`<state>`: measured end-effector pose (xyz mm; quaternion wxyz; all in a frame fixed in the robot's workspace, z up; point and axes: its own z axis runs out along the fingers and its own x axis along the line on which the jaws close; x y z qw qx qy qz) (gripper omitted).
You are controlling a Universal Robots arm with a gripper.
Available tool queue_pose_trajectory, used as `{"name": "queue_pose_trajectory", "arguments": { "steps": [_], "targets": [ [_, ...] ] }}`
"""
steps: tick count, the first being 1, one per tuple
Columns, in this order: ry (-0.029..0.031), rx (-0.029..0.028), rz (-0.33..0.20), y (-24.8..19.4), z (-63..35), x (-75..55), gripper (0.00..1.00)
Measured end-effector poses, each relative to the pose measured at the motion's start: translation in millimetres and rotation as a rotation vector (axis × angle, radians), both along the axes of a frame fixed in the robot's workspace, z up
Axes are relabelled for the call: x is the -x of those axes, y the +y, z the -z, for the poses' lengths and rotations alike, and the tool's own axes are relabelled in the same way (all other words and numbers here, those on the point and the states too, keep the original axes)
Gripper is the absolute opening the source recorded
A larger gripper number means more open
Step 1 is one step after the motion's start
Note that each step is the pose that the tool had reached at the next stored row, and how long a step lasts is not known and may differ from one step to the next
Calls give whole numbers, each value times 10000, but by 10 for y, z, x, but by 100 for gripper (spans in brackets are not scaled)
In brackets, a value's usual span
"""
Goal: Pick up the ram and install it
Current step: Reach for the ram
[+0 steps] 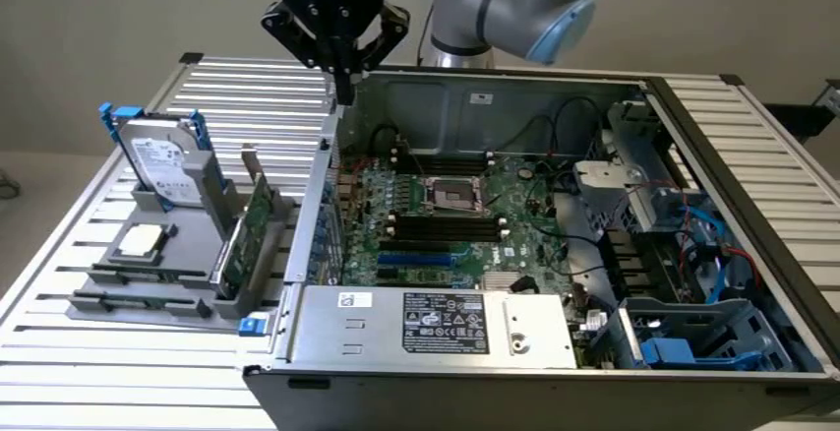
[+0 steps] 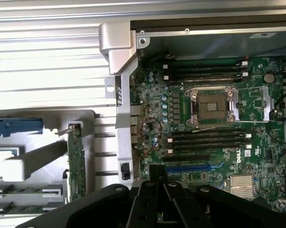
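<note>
**Two hazards are being raised by the case wall and a look-alike card**

The end effector (image 1: 345,89) is being held over the rear corner of the computer case (image 1: 305,254), right above the top edge of its side wall. Its fingers are drawn narrow, almost to a point, and nothing is being carried between them. In the wrist view the end effector (image 2: 157,175) is being seen over the motherboard (image 2: 214,118), just inside that wall.

The ram (image 1: 142,276) is being kept outside the case, lying low in the grey holder (image 1: 105,290) on the counter (image 1: 79,372) beside the side wall, toward the case's front. It is well apart from the end effector. What appears to be a second stick is lying just beside it.

The first hazard is being created by the wall itself. With the fingertips this near its edge, metal is likely being risked on any low move out of the case.

The second is being created by the crowded holder. A taller green expansion card (image 1: 250,222) is standing upright between the ram and the case wall, and a hard drive (image 1: 164,165) is standing nearer the case's rear. The card could be struck or mistaken for the stick. With the fingers this narrow, the ram would be pushed rather than gripped.

Inside the case, the black memory slots (image 1: 447,226) are being flanked by loose cables, so a tilted stick could probably be jammed or snagged there.
</note>
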<state>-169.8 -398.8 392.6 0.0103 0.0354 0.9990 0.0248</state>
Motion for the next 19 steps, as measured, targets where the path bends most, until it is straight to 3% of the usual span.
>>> {"name": "queue_pose_trajectory", "arguments": {
  "steps": [14, 19],
  "targets": [
    [0, -1, -2, 0, 26, 636, 11],
    [34, -1, -1, 0, 38, 862, 11]
  ]
}}
